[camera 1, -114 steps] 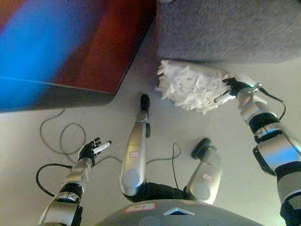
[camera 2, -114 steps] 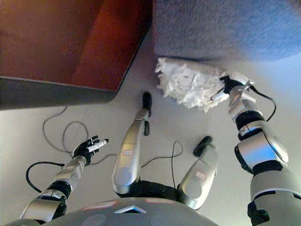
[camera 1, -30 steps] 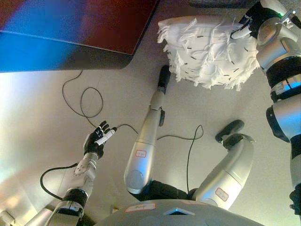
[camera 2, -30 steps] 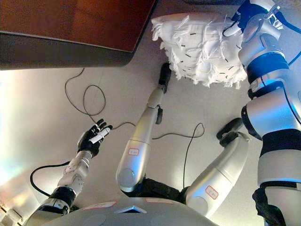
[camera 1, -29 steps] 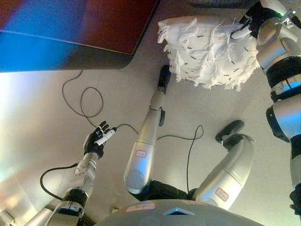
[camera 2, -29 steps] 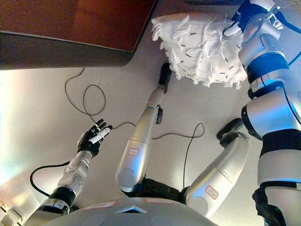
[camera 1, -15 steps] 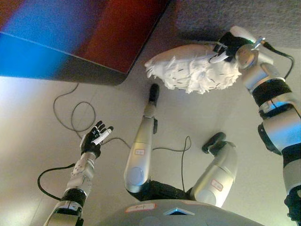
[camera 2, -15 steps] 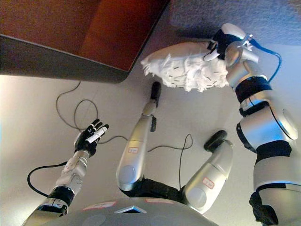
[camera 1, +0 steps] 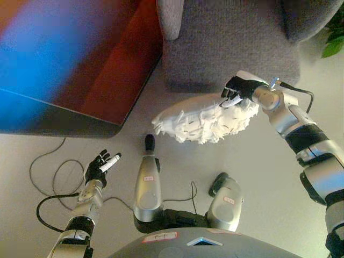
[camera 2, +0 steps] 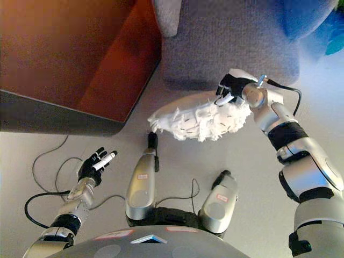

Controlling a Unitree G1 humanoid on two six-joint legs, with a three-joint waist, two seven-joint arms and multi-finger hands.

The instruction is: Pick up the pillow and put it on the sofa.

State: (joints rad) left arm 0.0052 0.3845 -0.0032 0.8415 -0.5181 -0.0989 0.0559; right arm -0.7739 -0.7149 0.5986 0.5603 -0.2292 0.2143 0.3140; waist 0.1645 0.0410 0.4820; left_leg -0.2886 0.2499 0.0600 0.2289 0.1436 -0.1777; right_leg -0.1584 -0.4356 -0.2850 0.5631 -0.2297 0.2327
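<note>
A white fringed pillow [camera 1: 201, 121] hangs in the air in front of the grey sofa [camera 1: 228, 40]. My right hand [camera 1: 239, 88] grips the pillow's right end, its fingers curled over the edge. The pillow hangs steeply, just short of the sofa seat's front edge. My left hand [camera 1: 99, 165] is at the lower left, low over the floor, fingers straight and holding nothing. In the right eye view the pillow [camera 2: 199, 119] and right hand [camera 2: 230, 86] show the same way.
A dark red-brown table [camera 1: 97, 59] fills the upper left, close beside the sofa. A thin grey cable [camera 1: 43, 161] loops on the floor near my left hand. A green plant leaf [camera 1: 334, 40] shows at the upper right edge.
The camera has tilted up, so more of the sofa shows. My right hand has lifted the pillow up in front of the sofa. The left hand has stayed open and idle.
</note>
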